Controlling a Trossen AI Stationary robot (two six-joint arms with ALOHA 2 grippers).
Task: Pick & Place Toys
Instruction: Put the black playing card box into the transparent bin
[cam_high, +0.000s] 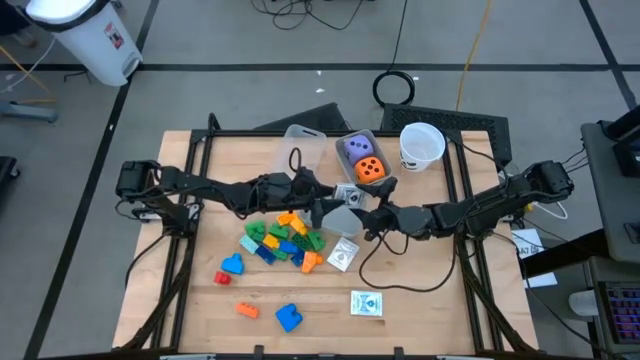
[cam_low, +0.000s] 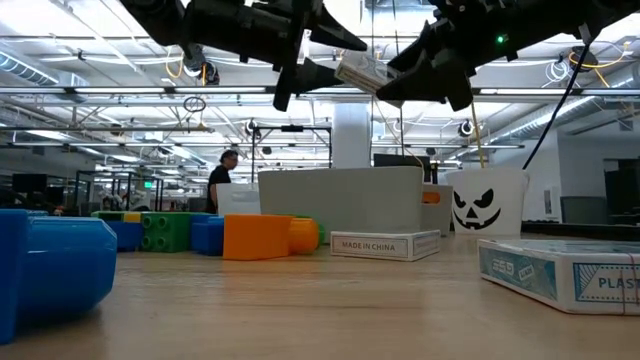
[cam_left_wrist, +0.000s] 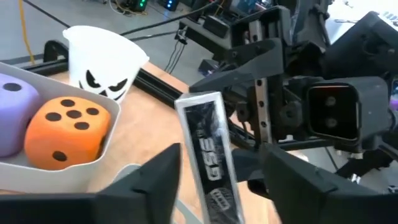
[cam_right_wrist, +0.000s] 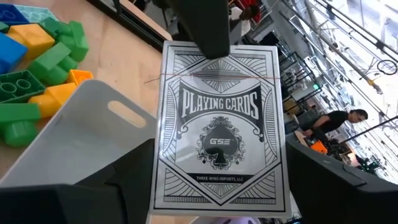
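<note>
A black-and-white playing-card pack (cam_right_wrist: 219, 124) hangs in the air between my two grippers over the table's middle (cam_high: 346, 194); the low view shows it tilted (cam_low: 358, 72). My right gripper (cam_right_wrist: 221, 193) is shut on it, reaching in from the right (cam_high: 368, 214). My left gripper (cam_left_wrist: 221, 155) is open, reaching in from the left (cam_high: 322, 205), with one finger (cam_right_wrist: 202, 28) in front of the pack's face and one behind. Coloured blocks (cam_high: 285, 240) lie piled on the table. A purple die (cam_high: 357, 148) and an orange die (cam_high: 370, 169) sit in a clear bin. My right gripper pinches the card pack by its two long side edges (cam_right_wrist: 163, 155) between its two fingers, which lie along the pack. The fingers come about level from the table's right. The pack is lifted clear of the table, tilted, with its free end toward my left gripper.
A white cup with a black face (cam_high: 422, 145) stands just right of the dice bin (cam_high: 352, 137). A second clear bin (cam_high: 300, 146) is at the far middle and a pale bin (cam_right_wrist: 93, 124) lies under the grippers. Two more card packs (cam_high: 343, 254) (cam_high: 366, 304) and loose blocks (cam_high: 289, 318) lie near the front.
</note>
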